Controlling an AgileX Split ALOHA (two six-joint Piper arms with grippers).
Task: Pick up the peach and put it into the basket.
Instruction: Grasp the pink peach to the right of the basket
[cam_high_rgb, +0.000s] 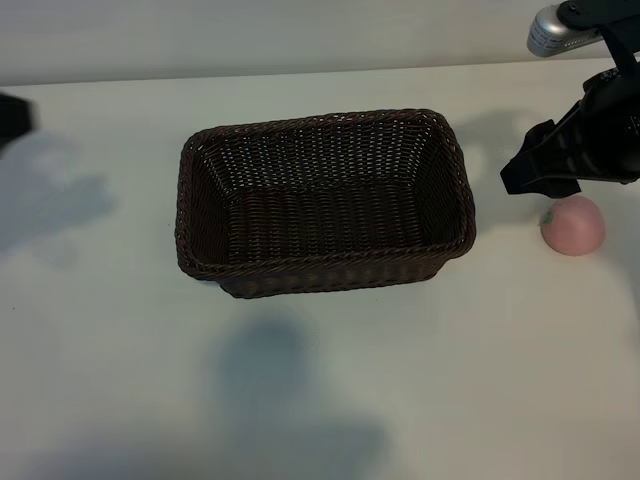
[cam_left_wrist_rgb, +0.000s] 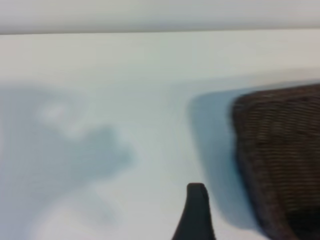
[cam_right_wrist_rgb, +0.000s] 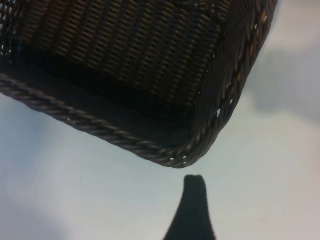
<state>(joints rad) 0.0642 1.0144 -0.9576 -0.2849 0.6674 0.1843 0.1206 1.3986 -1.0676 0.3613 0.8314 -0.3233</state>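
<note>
Take the basket (cam_high_rgb: 325, 200) as your reference; it sits on the white tabletop (cam_high_rgb: 320, 400) near the centre, open side up, and its woven floor is bare.

Far to the left of the basket, at the edge of the exterior view, you see only a dark sliver of the left arm (cam_high_rgb: 12, 115), with its shadow on the tabletop beside it. In the left wrist view one black fingertip (cam_left_wrist_rgb: 196, 210) of the left gripper shows above the tabletop, with an end wall of the basket close beside it and apart from it. You cannot tell from these views how the left jaws stand.

To the right of the basket, the right gripper (cam_high_rgb: 545, 165) hangs above the tabletop, apart from the basket's right end. In the right wrist view one black fingertip (cam_right_wrist_rgb: 192, 210) points toward a rounded corner of the basket's braided rim without touching it. The right jaws stand apart, and nothing is between them.

The peach (cam_high_rgb: 573, 225) rests on the tabletop to the right of the basket, outside it. The right gripper is well above the peach; they do not touch.
</note>
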